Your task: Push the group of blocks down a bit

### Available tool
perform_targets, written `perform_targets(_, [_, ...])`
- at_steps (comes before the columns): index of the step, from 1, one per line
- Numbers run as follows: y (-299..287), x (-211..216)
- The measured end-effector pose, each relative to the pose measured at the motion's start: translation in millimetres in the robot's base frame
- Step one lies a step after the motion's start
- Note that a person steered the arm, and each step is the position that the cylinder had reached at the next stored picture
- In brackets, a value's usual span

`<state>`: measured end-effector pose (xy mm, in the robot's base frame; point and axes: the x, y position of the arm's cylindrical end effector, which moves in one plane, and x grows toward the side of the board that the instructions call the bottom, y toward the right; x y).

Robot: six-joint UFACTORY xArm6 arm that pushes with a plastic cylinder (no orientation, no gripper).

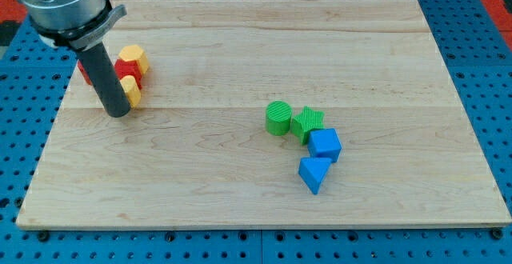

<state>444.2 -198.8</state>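
Note:
My tip (118, 113) rests on the wooden board (240, 184) at the view's upper left. It stands just below and left of a small cluster of blocks. That cluster holds a yellow block (133, 57) at the top, a red block (126, 70) under it and a second yellow block (132, 92) touching or nearly touching the rod. A further red piece (82, 73) peeks out to the left of the rod, which hides part of the cluster. A second group lies right of centre: a green cylinder (278, 118), a green star-like block (308, 123), a blue block (325, 145) and a blue triangular block (314, 174).
The board lies on a blue perforated table (488, 72). The arm's grey body (60, 4) fills the view's upper left corner, above the board's left edge.

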Motion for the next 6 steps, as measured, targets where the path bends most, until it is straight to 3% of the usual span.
perform_targets(1, [18, 4])
perform_targets(3, [250, -23])
perform_targets(4, [289, 43])
perform_targets(5, [279, 68])
perform_targets(6, [271, 44])
